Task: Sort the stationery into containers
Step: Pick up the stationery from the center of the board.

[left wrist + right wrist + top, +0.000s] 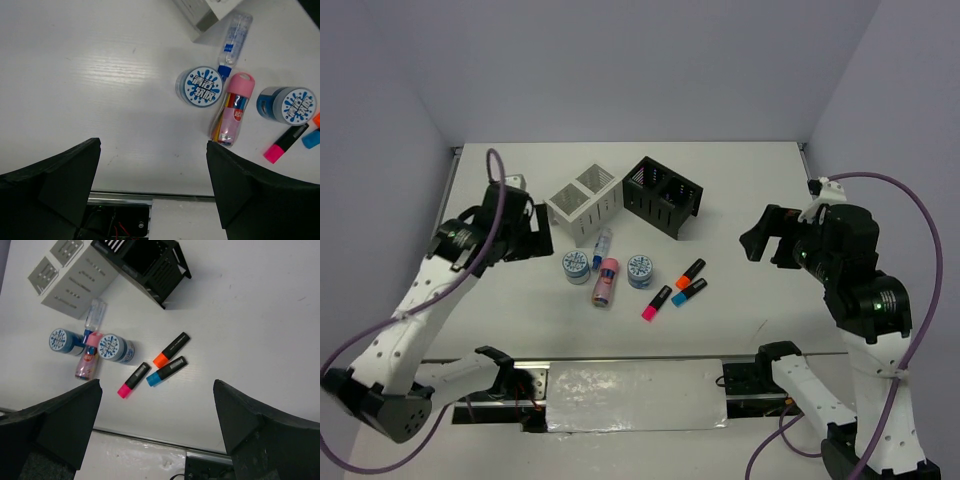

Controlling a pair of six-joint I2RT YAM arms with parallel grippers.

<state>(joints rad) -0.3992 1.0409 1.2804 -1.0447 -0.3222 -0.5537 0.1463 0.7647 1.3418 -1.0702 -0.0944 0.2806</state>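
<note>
**Stationery (640, 270) unsorted, both hands empty**

The items lie clustered on the desk (760, 180) just before the white box (585, 200) and black box (663, 195). The pink highlighter (656, 302), at the cluster's near edge, is best gripped across its body, then lowered upright into a compartment. Left hand (153, 144) and right hand (158, 382) are poised either side, spread wide, nothing held.

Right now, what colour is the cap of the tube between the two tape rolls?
Pink cap; left wrist view shows it best.
</note>
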